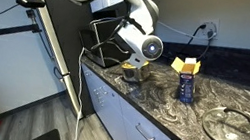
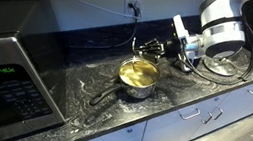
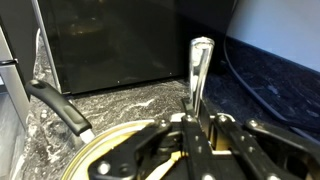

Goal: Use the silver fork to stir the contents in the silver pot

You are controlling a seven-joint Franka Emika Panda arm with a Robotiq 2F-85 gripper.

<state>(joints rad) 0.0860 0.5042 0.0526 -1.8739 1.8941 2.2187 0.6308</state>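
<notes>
The silver pot [image 2: 138,77] stands on the marbled counter with yellowish contents and a black handle pointing toward the front edge. Its rim and handle show in the wrist view [image 3: 92,150]. My gripper [image 2: 165,52] hangs just over the pot's far rim and is shut on the silver fork [image 3: 198,75], whose handle rises upright between the fingers [image 3: 192,135]. The fork's tines are hidden below the fingers. In an exterior view the gripper [image 1: 134,65] covers part of the pot [image 1: 133,76].
A glass lid [image 1: 239,129] lies on the counter, with a blue box [image 1: 186,88] with open yellow flaps [image 1: 185,64] between it and the pot. A microwave [image 2: 5,73] stands at one end. A black cable runs to a wall socket [image 2: 133,5].
</notes>
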